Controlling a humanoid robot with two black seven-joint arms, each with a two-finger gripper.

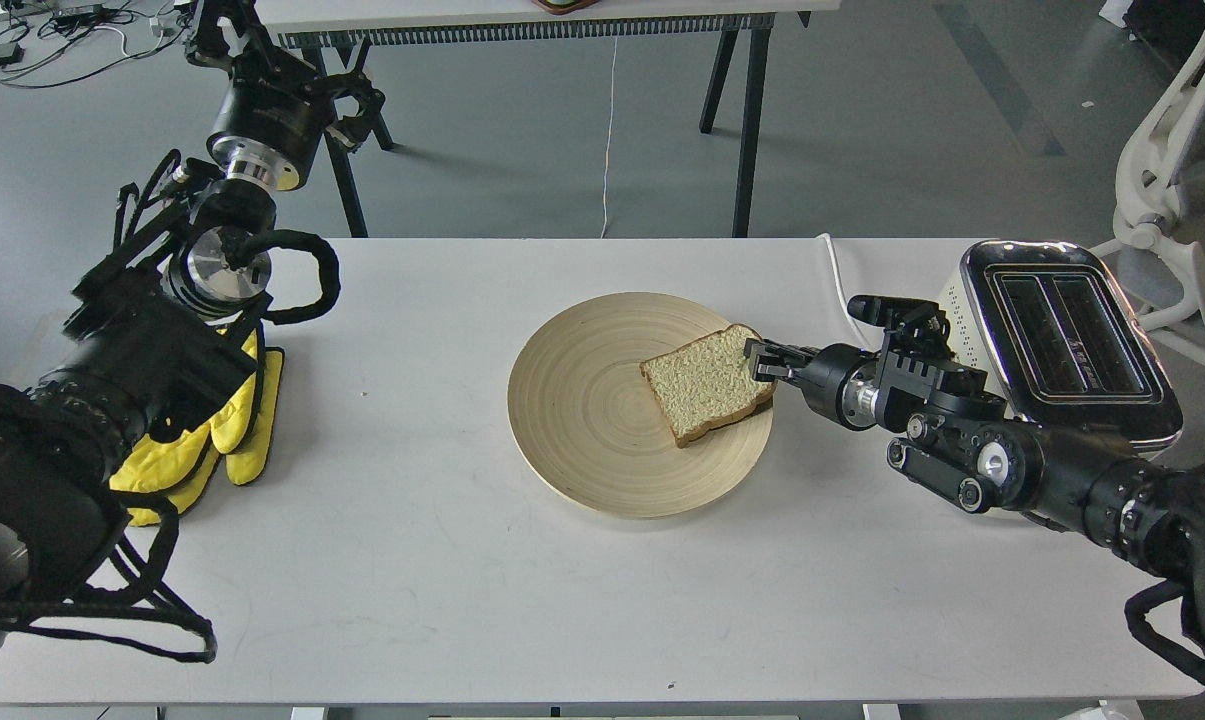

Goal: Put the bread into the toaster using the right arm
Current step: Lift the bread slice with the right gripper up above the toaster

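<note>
Right arm (1012, 465) low by tabletop's (412, 560) right edge; jaws pinching bread's (707, 385) crust on plate (582, 440). Grasp step; next lift toward toaster (1062, 335).

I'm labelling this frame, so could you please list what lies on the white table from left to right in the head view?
yellow glove → wooden plate → bread → right gripper → toaster

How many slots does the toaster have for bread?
2. Both are in the shiny top of the toaster at the table's right end, side by side: one nearer the plate, one nearer the chair. Both look empty; the bread is on the plate.
</note>
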